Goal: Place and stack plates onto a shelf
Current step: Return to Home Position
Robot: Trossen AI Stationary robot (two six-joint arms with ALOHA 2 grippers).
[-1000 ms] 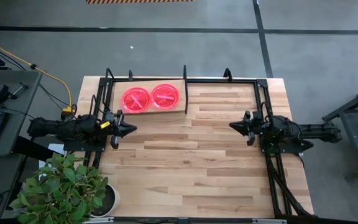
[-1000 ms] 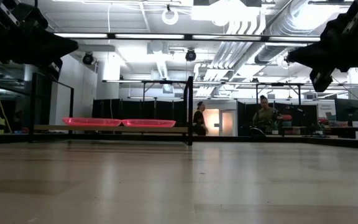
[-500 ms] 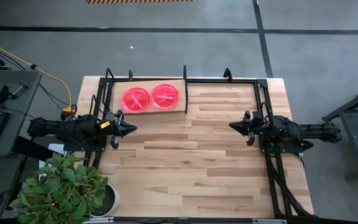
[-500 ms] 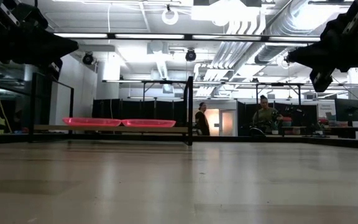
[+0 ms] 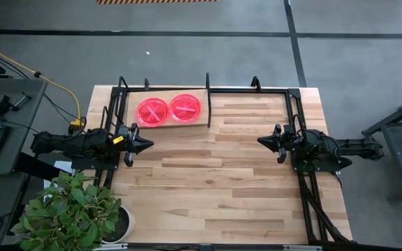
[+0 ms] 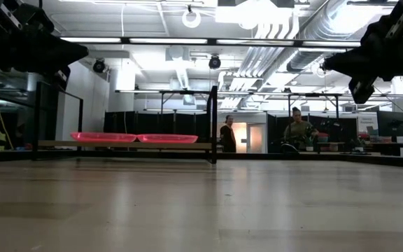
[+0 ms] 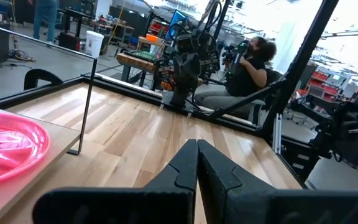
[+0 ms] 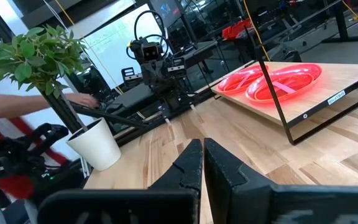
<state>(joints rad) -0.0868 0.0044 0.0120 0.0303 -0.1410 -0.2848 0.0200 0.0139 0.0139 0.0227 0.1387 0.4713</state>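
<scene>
Tabletop [image 5: 208, 188] unchanged, plates [image 5: 152, 111] on shelf [image 5: 167, 95]; left fingers [image 7: 182, 172] and right fingers [image 8: 189, 165] stay closed, empty.

Two matte black jointed arms, left arm [image 5: 75, 143] with a small yellow mark [image 5: 116, 139], right arm [image 5: 330, 148]; each ends in two tapered black fingers [image 7: 182, 171].

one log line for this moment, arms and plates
phase: arms parked | left gripper: fingers shut, empty, left table edge | right gripper: fingers shut, empty, right edge | plates: two piles side by side on shelf
</scene>
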